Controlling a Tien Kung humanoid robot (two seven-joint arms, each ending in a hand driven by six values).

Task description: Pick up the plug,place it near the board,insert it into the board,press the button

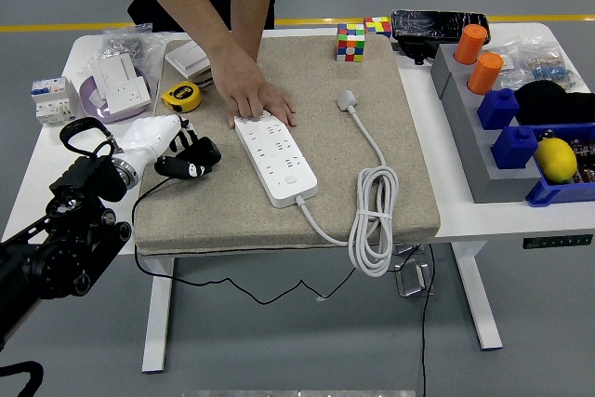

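My left hand (182, 152), white with dark fingers, is curled around a black plug (192, 159) over the left part of the beige mat (409, 165). A thin black cable hangs from the plug over the table's front edge. The white power strip (279, 161) lies at an angle in the middle of the mat, a short gap to the right of the plug. A person's hand (249, 90) presses flat on the strip's far end. The strip's small button (291, 178) shows near its front end. My right arm is out of view.
The strip's own white cable lies coiled (372, 220) at the mat's front right, its plug (347, 99) further back. A yellow tape measure (180, 96), sockets (121, 81) and a breaker (51, 99) sit at the left. Rubik's cubes (351, 42) and blue bins (521, 146) stand at the back and right.
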